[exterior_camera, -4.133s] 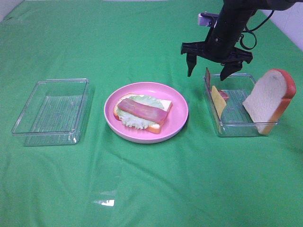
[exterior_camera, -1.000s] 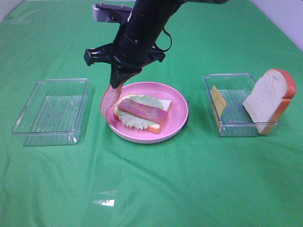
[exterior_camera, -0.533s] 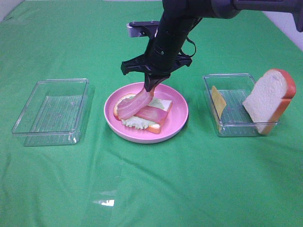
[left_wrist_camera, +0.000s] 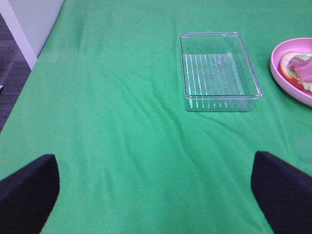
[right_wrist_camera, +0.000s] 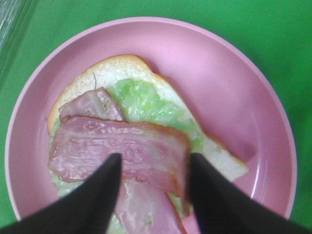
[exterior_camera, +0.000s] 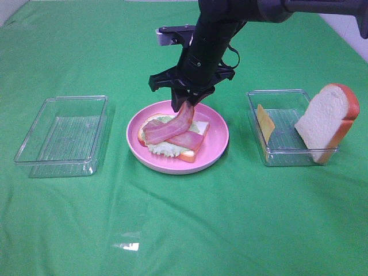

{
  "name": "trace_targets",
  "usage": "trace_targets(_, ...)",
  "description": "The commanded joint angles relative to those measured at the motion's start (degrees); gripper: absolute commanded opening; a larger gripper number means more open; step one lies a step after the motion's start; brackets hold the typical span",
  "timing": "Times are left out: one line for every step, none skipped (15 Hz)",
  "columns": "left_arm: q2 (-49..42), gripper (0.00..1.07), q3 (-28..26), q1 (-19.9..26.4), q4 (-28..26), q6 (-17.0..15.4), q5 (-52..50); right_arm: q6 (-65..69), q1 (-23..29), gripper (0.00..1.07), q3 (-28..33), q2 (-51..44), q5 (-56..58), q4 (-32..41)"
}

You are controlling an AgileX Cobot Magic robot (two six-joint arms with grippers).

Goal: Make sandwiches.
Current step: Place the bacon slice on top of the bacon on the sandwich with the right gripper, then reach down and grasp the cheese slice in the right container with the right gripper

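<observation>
Hovering over the pink plate (exterior_camera: 219, 138) at the middle of the exterior view, the right gripper (exterior_camera: 187, 103) points down with its fingers (right_wrist_camera: 100, 187) parted. A bacon strip (exterior_camera: 169, 127) rises at a slant from the open sandwich (exterior_camera: 192, 154) to the fingertips, its upper end between them. Whether they grip it or only flank it I cannot tell.

In the right wrist view this strip (right_wrist_camera: 122, 146) lies crosswise over a second bacon strip (right_wrist_camera: 92, 103), which rests on pale green lettuce (right_wrist_camera: 141, 100) spread over a white bread slice (right_wrist_camera: 112, 66) with an orange-brown crust.

At the right of the exterior view a clear tray (exterior_camera: 287, 158) holds a yellow cheese slice (exterior_camera: 265, 122) propped on edge near its left wall. Another bread slice (exterior_camera: 325, 121) stands tilted in its right end. A second clear tray (exterior_camera: 75, 98) sits on the green counter (exterior_camera: 230, 218) to the left of the plate, apart from it.

The left gripper (left_wrist_camera: 155, 161) is out of the exterior view. Its own camera shows its fingers (left_wrist_camera: 29, 190) spread wide over bare green counter, holding nothing, with that second tray (left_wrist_camera: 219, 92) ahead of them.
</observation>
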Motion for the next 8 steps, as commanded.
trace_targets(-0.86, 1.01, 0.06, 0.06, 0.00, 0.06, -0.40, -0.17, 0.11, 0.96, -0.34, -0.17, 1.26, -1.89)
trace_targets(-0.86, 1.01, 0.06, 0.06, 0.00, 0.06, -0.40, -0.34, 0.11, 0.96, -0.34, -0.40, 2.23, -2.06)
trace_targets(-0.86, 1.01, 0.06, 0.06, 0.00, 0.06, -0.40, -0.34, 0.11, 0.96, -0.34, -1.09, 3.55, -2.75)
trace_targets(-0.86, 1.01, 0.06, 0.06, 0.00, 0.06, -0.40, -0.34, 0.11, 0.96, -0.34, -2.29, 4.24, -3.38)
trace_targets(-0.86, 1.01, 0.06, 0.06, 0.00, 0.06, -0.40, -0.34, 0.11, 0.96, -0.34, -3.67, 4.76, -4.47)
trace_targets(-0.86, 1.01, 0.06, 0.06, 0.00, 0.06, -0.40, -0.34, 0.11, 0.96, -0.34, -5.33, 5.16, -6.13)
trace_targets(-0.86, 1.01, 0.06, 0.06, 0.00, 0.06, -0.40, -0.34, 0.11, 0.96, -0.34, -7.33, 5.79, -8.42)
trace_targets(-0.86, 1.01, 0.06, 0.06, 0.00, 0.06, -0.40, 0.00, 0.11, 0.96, -0.34, -9.40, 6.53, -10.83)
